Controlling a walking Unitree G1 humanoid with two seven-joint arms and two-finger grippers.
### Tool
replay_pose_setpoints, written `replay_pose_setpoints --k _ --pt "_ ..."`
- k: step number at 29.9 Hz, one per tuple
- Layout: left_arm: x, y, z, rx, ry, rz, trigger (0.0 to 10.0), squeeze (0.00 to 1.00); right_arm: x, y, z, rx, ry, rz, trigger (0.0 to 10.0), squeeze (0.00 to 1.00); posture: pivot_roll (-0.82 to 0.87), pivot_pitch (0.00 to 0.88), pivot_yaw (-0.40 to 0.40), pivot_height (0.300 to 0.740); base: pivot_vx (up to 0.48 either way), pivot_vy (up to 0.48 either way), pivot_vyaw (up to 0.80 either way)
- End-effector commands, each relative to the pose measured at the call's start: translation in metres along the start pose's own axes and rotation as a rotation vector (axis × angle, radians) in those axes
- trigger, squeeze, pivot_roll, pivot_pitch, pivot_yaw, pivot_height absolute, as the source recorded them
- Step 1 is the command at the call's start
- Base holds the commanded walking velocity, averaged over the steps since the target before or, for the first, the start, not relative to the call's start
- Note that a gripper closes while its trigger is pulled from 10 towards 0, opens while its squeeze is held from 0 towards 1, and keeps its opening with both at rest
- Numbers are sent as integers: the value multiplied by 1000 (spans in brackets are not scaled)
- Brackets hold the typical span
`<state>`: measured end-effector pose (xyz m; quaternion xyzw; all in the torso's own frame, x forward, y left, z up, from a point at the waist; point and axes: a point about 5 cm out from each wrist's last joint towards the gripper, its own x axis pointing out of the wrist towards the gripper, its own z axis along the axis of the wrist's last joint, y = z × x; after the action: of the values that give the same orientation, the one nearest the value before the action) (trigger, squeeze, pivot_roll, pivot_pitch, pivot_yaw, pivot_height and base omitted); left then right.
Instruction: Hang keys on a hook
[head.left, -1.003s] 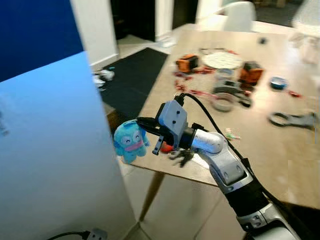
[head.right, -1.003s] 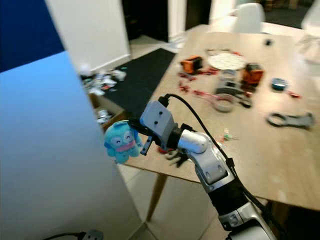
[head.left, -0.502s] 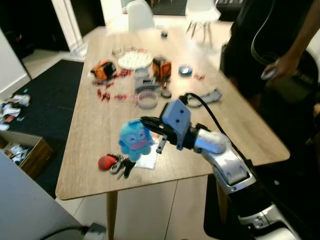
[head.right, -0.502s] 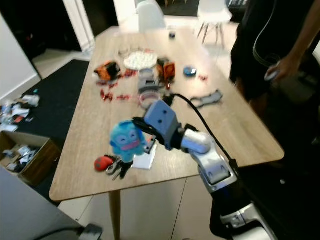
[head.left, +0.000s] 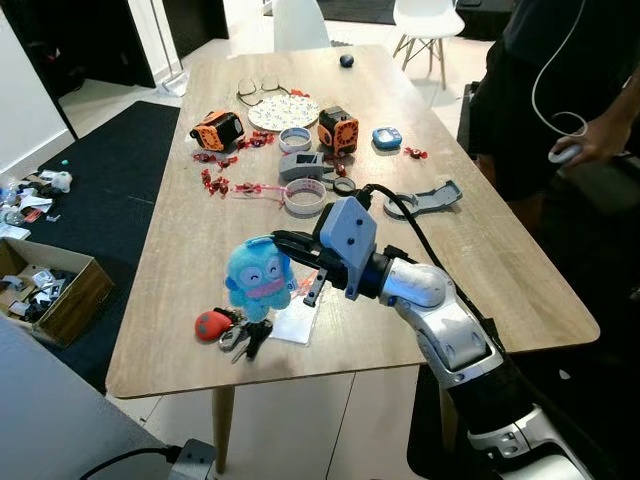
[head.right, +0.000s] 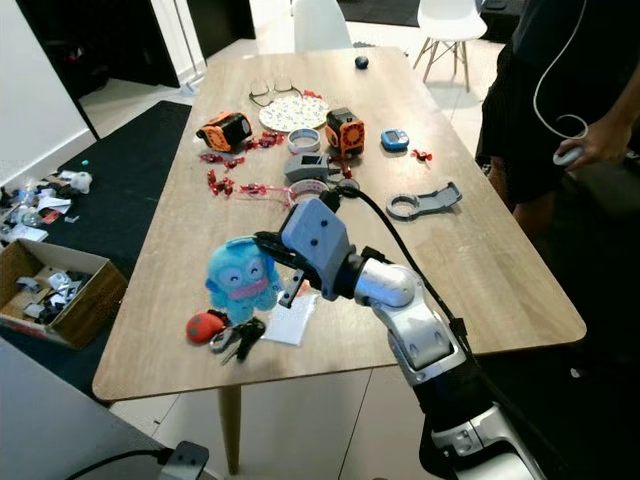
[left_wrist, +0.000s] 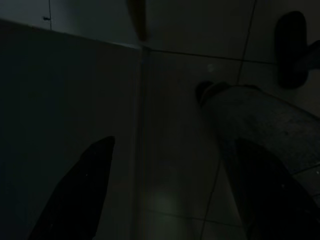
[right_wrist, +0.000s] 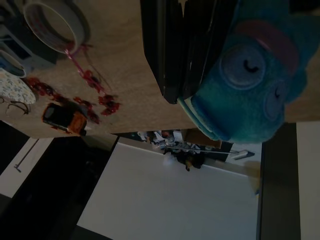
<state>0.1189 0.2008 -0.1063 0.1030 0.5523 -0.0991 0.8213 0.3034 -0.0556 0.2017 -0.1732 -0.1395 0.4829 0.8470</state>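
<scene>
My right gripper (head.left: 300, 262): fingers pinched together on the loop at the top of a blue plush toy (head.left: 256, 281); the toy hangs just above the wooden table (head.left: 500, 270), near its front edge.
Plush toy: in my right wrist view its face sits right against my fingers (right_wrist: 170, 45); whether any keys hang from it I cannot tell.
Keys (head.left: 245, 335): a dark bunch with a red fob (head.left: 212, 324), lying flat on the table at about 7 o'clock from the toy, just beside a white paper slip (head.left: 288, 322); I am not touching them.
Hook: none in my sight; I judge I must find it before carrying anything off.
Doing it well: keep the pinch firm on the loop so it stays open for a hook; lift slowly; avoid swinging the toy into the clutter at 12 o'clock, the tape rolls (head.left: 303, 196) and orange blocks (head.left: 216, 129).
My left gripper (left_wrist: 165, 200): hanging idle in shade over the floor; fingers spread apart, empty.
Person (head.left: 560, 90): standing at 2 o'clock beside the table, well apart from my arm.
</scene>
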Motion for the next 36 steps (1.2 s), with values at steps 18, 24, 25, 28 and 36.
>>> replay_pose_setpoints --k 18,24,25,28,36 --pt "0 -5 -9 5 40 -28 10000 0 1 2 3 -12 -24 14 10000 0 -98 51 57 740 0 -364 0" --pt "0 -5 -7 5 37 -30 10000 0 1 1 3 -14 -24 10 10000 0 -98 49 59 740 0 -379 0" --pt "0 -5 -7 6 36 -29 10000 0 1 1 3 -14 -25 10 10000 0 -98 47 59 740 0 -379 0" --pt "0 -4 -6 6 32 -27 10000 0 1 1 3 -16 -28 10 10000 0 -98 47 60 740 0 -379 0" --pt "0 -3 -2 4 24 -25 10000 0 2 1 3 -16 -29 13 10000 0 -97 48 57 740 0 -382 0"
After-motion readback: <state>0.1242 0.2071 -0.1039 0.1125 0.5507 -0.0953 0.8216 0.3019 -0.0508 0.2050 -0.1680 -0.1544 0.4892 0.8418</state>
